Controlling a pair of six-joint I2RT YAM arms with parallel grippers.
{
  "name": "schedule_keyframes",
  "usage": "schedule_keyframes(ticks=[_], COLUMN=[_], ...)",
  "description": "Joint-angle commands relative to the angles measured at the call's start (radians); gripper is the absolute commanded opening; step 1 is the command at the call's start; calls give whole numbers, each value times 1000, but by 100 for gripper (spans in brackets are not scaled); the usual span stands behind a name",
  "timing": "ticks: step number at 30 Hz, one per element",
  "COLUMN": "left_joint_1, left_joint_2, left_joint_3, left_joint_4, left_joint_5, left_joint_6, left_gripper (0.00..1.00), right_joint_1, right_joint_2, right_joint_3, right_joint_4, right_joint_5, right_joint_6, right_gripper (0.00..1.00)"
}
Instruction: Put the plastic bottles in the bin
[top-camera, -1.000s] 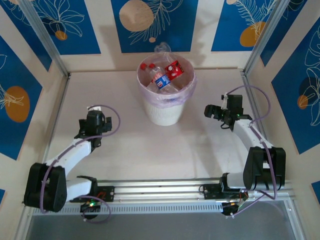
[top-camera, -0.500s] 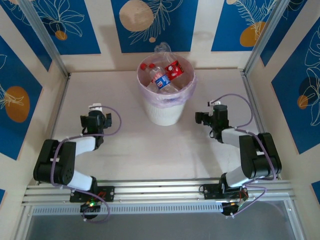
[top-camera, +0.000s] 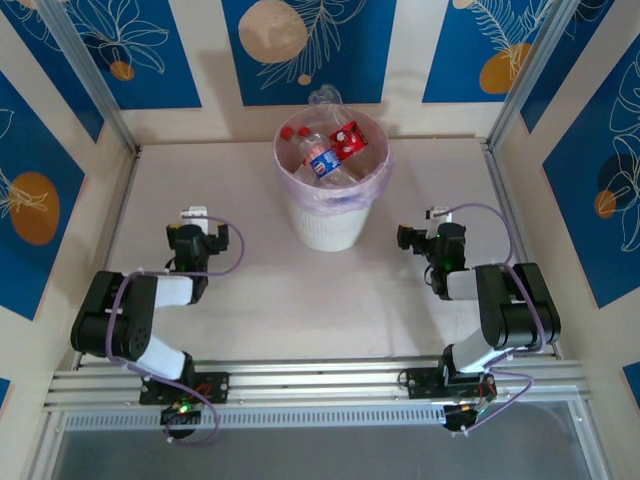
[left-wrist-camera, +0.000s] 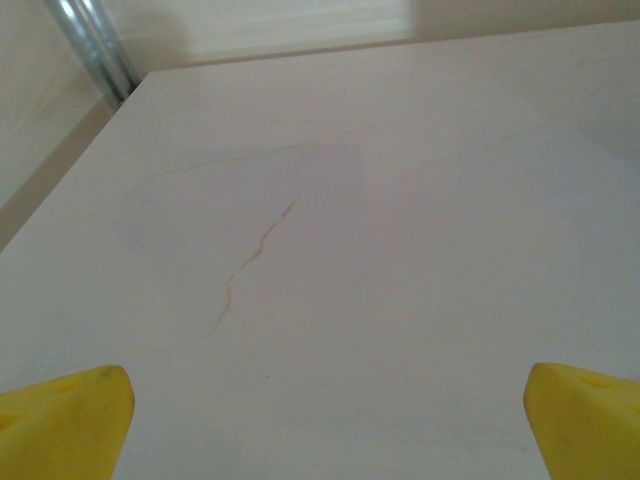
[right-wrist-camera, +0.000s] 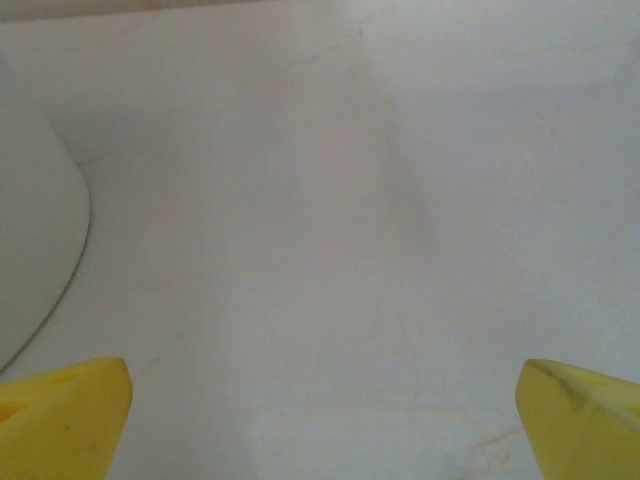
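White bin (top-camera: 330, 228) holds the bottles (top-camera: 326, 160); left hand (left-wrist-camera: 320, 425) and right hand (right-wrist-camera: 320, 415) hang spread wide, empty, above the tabletop (left-wrist-camera: 400, 250).

Plastic bottles (top-camera: 325, 163) lie in the bin (top-camera: 330, 228), on the table's (top-camera: 300, 300) far middle.

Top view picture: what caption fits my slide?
Plastic bottles sit in the bin; left gripper and right gripper open, empty.

pale table (top-camera: 260, 290), blue leaf-patterned walls (top-camera: 310, 50)
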Motion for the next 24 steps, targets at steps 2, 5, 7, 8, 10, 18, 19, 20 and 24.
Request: schedule_keyframes(ticks=[2, 5, 7, 8, 10, 18, 19, 20, 24], left_joint_1=[7, 12, 13, 11, 12, 13, 11, 12, 12], left_joint_2=[33, 46, 51, 45, 49, 47, 45, 45, 45], left_joint_3=[-41, -45, -48, -48, -51, -51, -51, -51, -51], left_joint_4=[98, 132, 152, 134, 154, 147, 146, 147, 147], left_joint_5=[47, 52, 51, 53, 53, 53, 55, 54, 55], left_joint_6=[18, 15, 21, 15, 23, 20, 20, 21, 21], left_gripper=[100, 100, 100, 100, 100, 100, 100, 100, 100], right_joint_1=[-14, -13, -11, -11, -11, -11, -11, -11, -8], right_joint_2=[-7, -10, -8, -8, -8, -8, -7, -7, -4], right_joint_3=[15, 16, 15, 16, 17, 16, 16, 16, 20], right_joint_4=[44, 36, 40, 36, 37, 38, 38, 39, 34], right_joint_5=[-33, -31, -30, -30, -30, -30, -30, -30, -28], right_joint_6=[18, 17, 15, 15, 15, 15, 15, 15, 13], right_gripper=[99, 99, 99, 99, 99, 99, 99, 99, 99])
